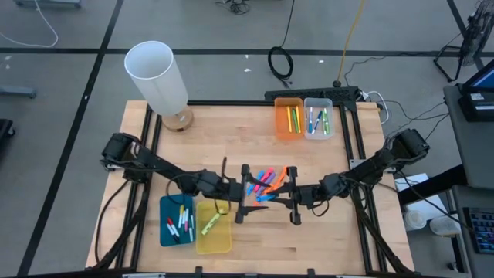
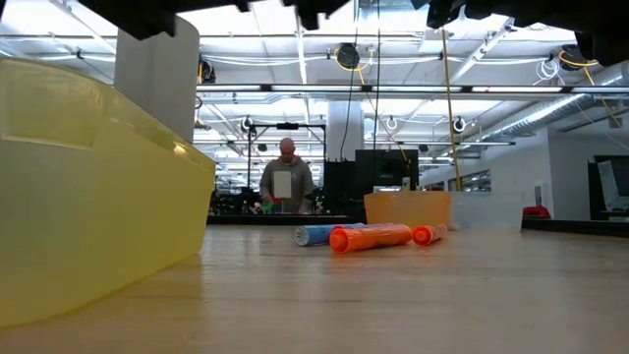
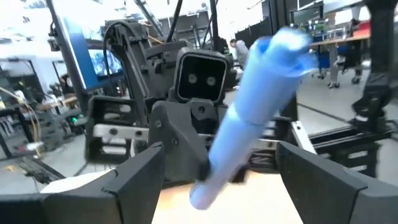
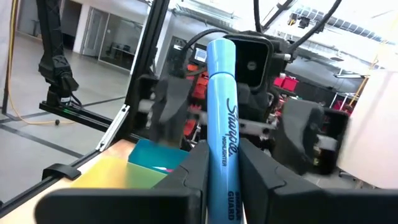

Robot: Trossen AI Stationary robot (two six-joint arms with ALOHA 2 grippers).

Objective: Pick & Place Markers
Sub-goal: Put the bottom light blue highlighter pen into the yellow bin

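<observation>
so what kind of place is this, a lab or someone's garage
Most likely a robotics lab or workshop: the low view shows a big open hall with ceiling strip lights, rows of benches and monitors, and a person working behind the wooden table.

A white cylinder (image 1: 157, 75) stands upright at the wooden table's (image 1: 231, 127) far left corner. Orange bin (image 1: 289, 118) and clear bin (image 1: 318, 118) touch at the far edge; teal bin (image 1: 177, 221) and yellow bin (image 1: 214, 227) sit together up front (a person (image 2: 286, 179) stands beyond).

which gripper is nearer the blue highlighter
Right. The right gripper is shut on the blue highlighter; the left gripper faces it, open around its other end.
</observation>
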